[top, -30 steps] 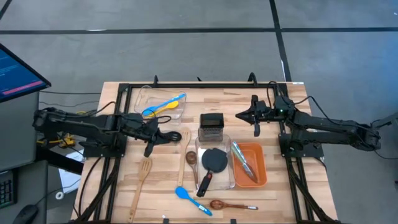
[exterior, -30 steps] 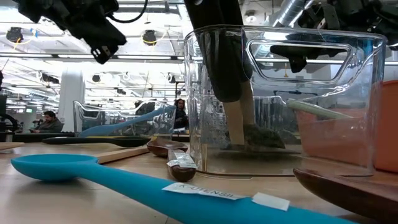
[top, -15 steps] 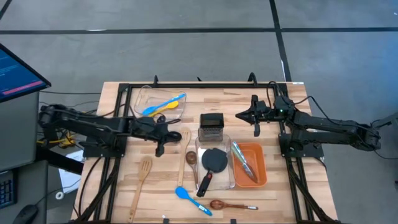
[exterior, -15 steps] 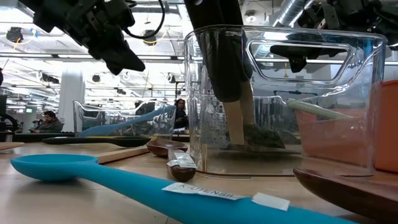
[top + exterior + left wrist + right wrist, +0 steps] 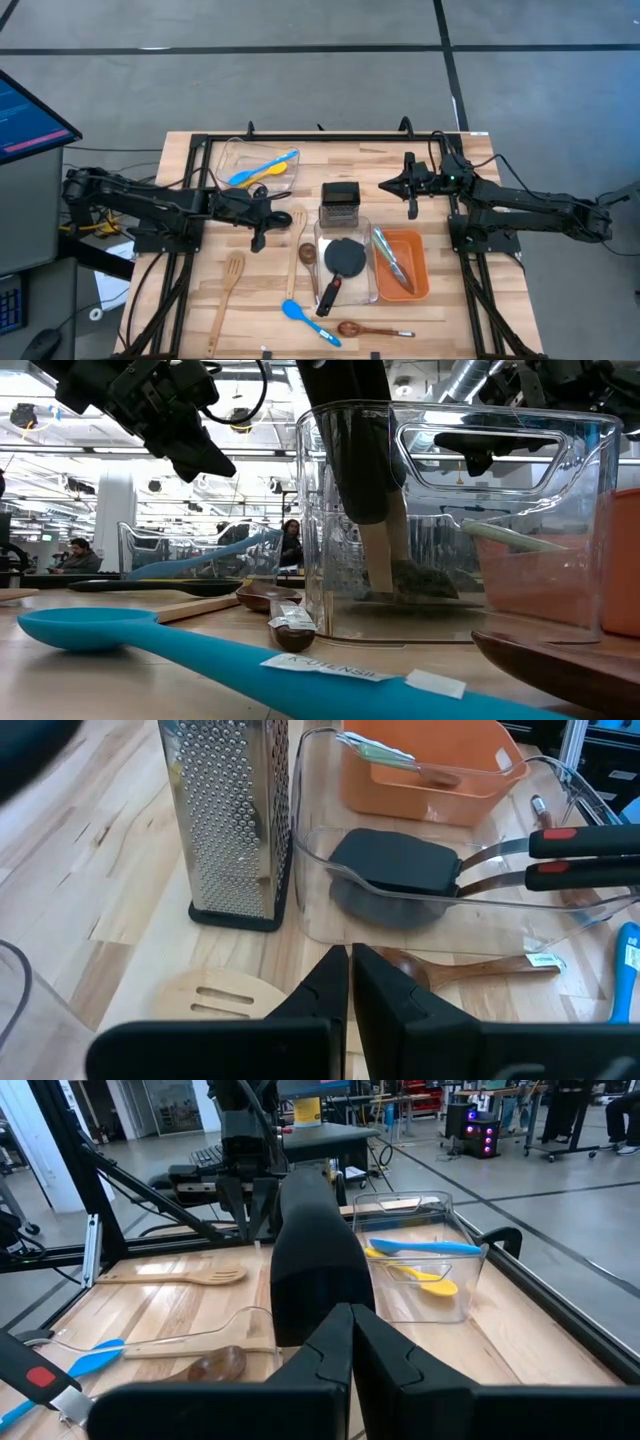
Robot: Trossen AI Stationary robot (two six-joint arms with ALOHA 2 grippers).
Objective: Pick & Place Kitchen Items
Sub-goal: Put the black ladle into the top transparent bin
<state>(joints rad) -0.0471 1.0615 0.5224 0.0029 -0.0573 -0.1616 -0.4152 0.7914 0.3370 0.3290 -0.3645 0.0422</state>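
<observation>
Looking straight down, the left gripper (image 5: 262, 222) hangs with fingers together over the slotted wooden spatula (image 5: 283, 218), beside the steel box grater (image 5: 340, 201). The right gripper (image 5: 409, 186), fingers also together, waits above bare table near the grater.

From the left wrist, the grater (image 5: 232, 820) stands upright, just beside the clear bin (image 5: 312, 870) holding a black turner (image 5: 395, 860).

From the right wrist, blue and yellow spoons (image 5: 415, 1260) lie in another clear bin (image 5: 470, 1285).

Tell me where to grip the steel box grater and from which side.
Grip the box grater by the dark handle on top, coming straight down. It stands upright just behind the clear bin, so its top is clear, while its perforated faces are broad, probably too wide for the jaws.
</observation>
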